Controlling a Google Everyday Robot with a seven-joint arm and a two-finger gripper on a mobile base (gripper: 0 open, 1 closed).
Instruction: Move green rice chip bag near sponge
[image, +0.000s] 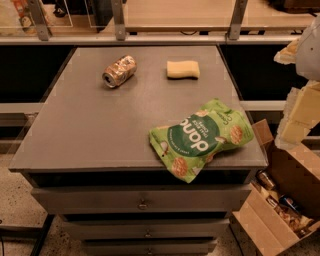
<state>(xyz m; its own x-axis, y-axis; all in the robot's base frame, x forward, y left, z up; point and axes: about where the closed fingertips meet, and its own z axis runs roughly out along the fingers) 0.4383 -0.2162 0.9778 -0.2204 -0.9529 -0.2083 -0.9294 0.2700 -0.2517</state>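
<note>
The green rice chip bag (202, 137) lies flat at the front right of the grey table top (90, 135), with one corner hanging over the front edge. The pale yellow sponge (183, 69) lies at the back of the table, right of centre and well apart from the bag. My gripper (300, 107) shows as pale white and yellow parts at the right edge of the camera view. It is beyond the table's right side, higher than the bag and not touching it.
A crushed metallic can (119, 71) lies on its side at the back left, left of the sponge. An open cardboard box (285, 200) with cans stands on the floor right of the table. Drawers (142, 202) sit under the top. A metal rail (150, 39) runs behind.
</note>
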